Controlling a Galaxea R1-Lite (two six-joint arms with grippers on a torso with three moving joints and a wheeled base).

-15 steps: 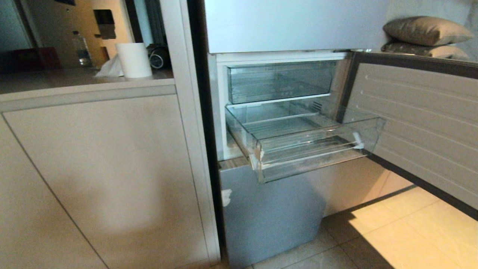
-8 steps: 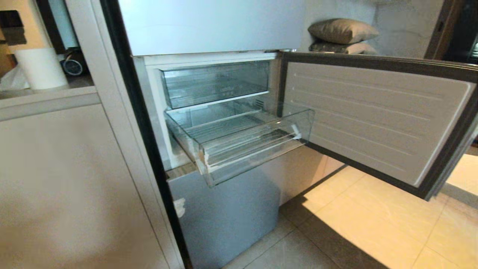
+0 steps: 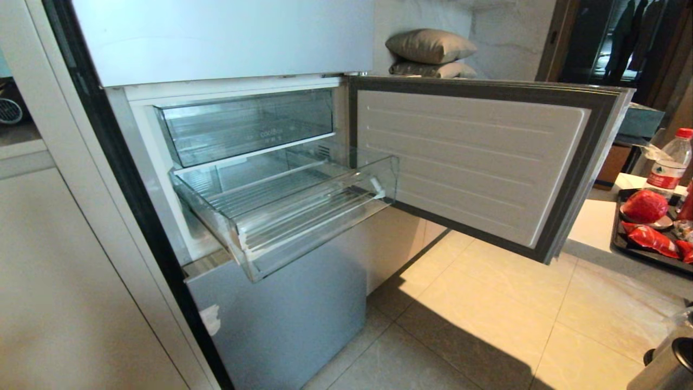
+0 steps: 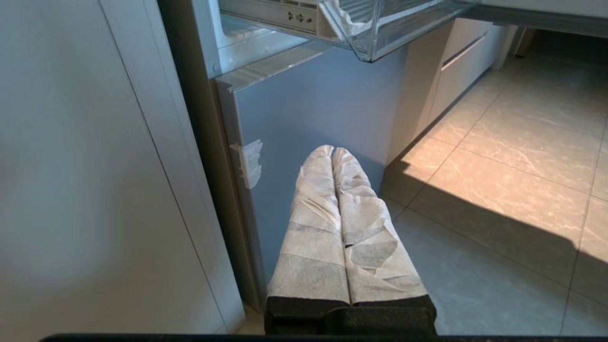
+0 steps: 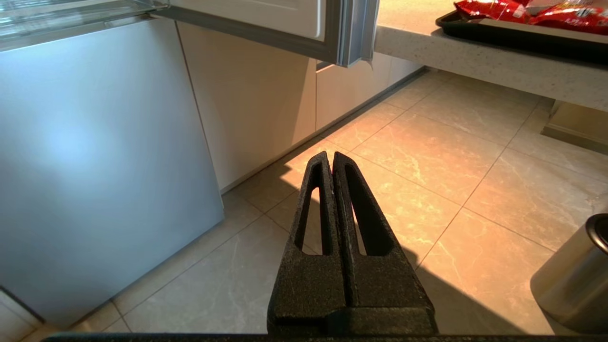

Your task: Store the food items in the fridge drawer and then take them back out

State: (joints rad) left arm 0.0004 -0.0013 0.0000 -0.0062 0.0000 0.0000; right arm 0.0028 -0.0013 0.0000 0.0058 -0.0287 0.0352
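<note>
The fridge drawer (image 3: 287,211) is a clear ribbed box pulled out of the open fridge, and nothing lies in it. The food items sit far right on a black tray (image 3: 622,244): a round glossy red ball (image 3: 645,206) and a crinkly red packet (image 3: 652,239). Neither gripper shows in the head view. My left gripper (image 4: 332,149), wrapped in white tape, is shut and empty, low before the fridge's grey lower front, under the drawer (image 4: 380,23). My right gripper (image 5: 331,154) is shut and empty above the floor tiles, well short of the tray (image 5: 513,35) with its red packets (image 5: 494,8).
The fridge door (image 3: 476,162) stands wide open between the drawer and the pale counter (image 3: 595,222) bearing the tray. A second clear drawer (image 3: 249,127) sits pushed in above. A water bottle (image 3: 671,160) stands behind the tray. A metal bin (image 5: 574,280) stands on the floor at the right.
The whole head view has swung to the right, so the fridge sits further left in the picture. The counter, tray and red food have come into view. Nothing in the scene has moved.
</note>
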